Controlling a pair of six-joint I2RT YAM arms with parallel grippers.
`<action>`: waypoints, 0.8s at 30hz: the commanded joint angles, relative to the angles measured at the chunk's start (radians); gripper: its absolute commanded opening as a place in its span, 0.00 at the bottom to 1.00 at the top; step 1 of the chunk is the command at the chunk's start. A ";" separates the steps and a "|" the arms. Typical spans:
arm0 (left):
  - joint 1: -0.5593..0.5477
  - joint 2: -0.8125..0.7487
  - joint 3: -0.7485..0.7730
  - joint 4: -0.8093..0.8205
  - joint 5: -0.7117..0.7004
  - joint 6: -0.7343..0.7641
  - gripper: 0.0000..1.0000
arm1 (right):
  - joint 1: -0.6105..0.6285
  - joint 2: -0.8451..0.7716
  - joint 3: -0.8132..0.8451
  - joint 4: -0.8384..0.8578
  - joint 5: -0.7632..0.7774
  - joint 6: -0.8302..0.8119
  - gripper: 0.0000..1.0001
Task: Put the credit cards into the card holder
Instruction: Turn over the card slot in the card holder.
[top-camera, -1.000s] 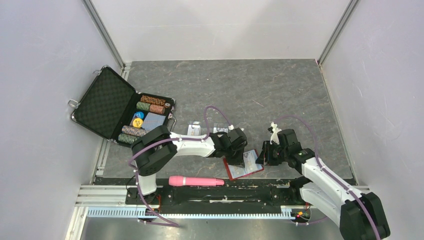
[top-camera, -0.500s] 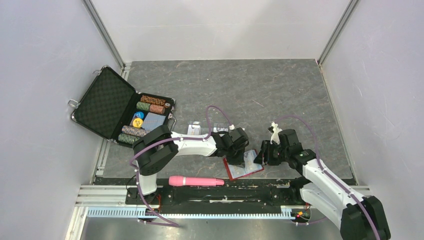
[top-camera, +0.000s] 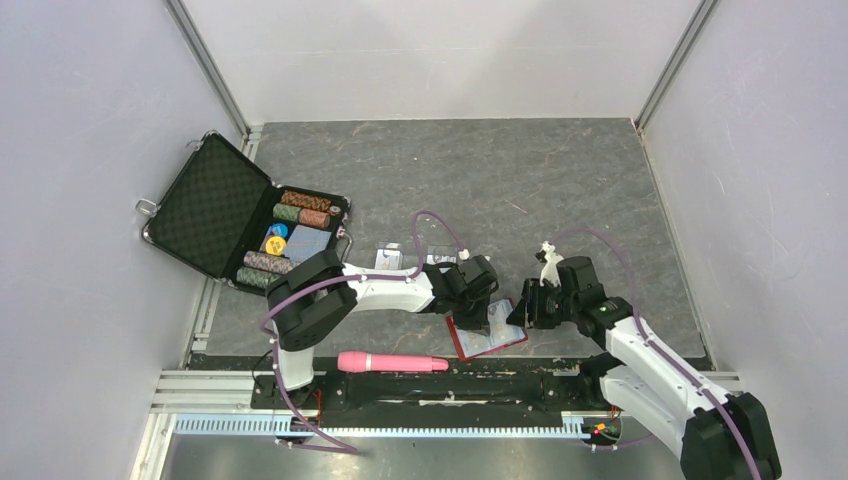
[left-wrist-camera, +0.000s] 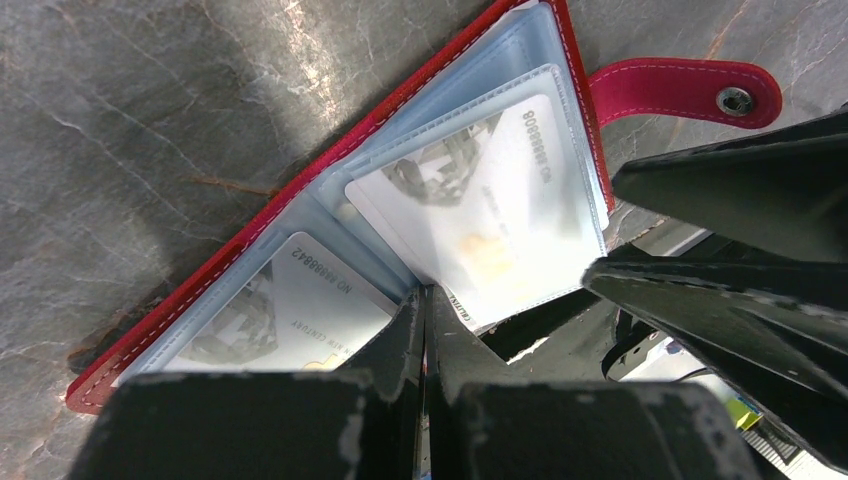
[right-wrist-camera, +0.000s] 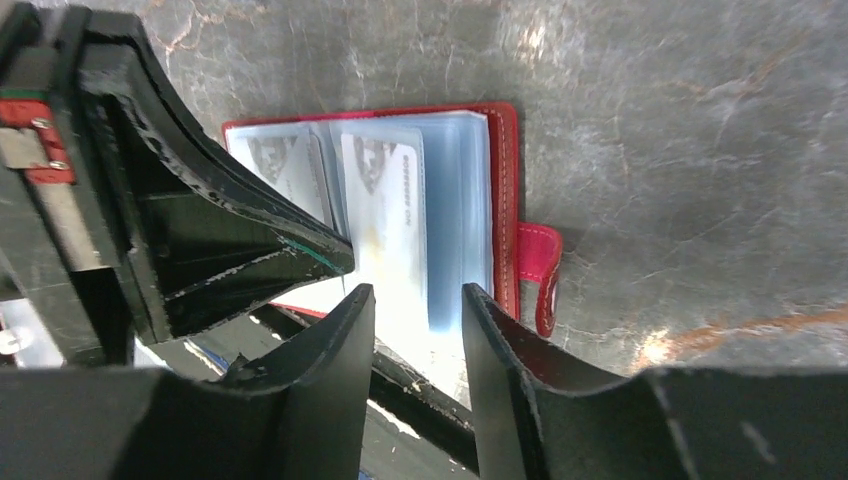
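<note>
- Black case (top-camera: 215, 212): lies open at the far left of the surface, with rows of poker chips inside.
- Pink cylinder (top-camera: 392, 362): lies by the arm bases.
- Left jaws: pressed together, holding nothing, tips down on the card holder's centre fold.
- Card holder (right-wrist-camera: 505, 200): red, lying open on the surface between the two arms, snap tab out to one side.
- Credit cards: one (left-wrist-camera: 300, 310) in a clear pocket beside the fold, another (left-wrist-camera: 480, 210) in the facing pocket.
- Right jaws: partly spread, straddling the near edge of the pocketed card and gripping nothing.
</note>
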 joint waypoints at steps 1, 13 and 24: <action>-0.013 0.073 -0.026 -0.087 -0.092 0.037 0.02 | 0.001 0.019 -0.046 0.085 -0.079 0.029 0.38; -0.017 0.045 -0.013 -0.086 -0.092 0.055 0.05 | 0.002 0.024 -0.108 0.239 -0.214 0.110 0.35; -0.018 -0.215 -0.014 -0.151 -0.200 0.057 0.48 | 0.011 0.002 -0.087 0.280 -0.262 0.140 0.35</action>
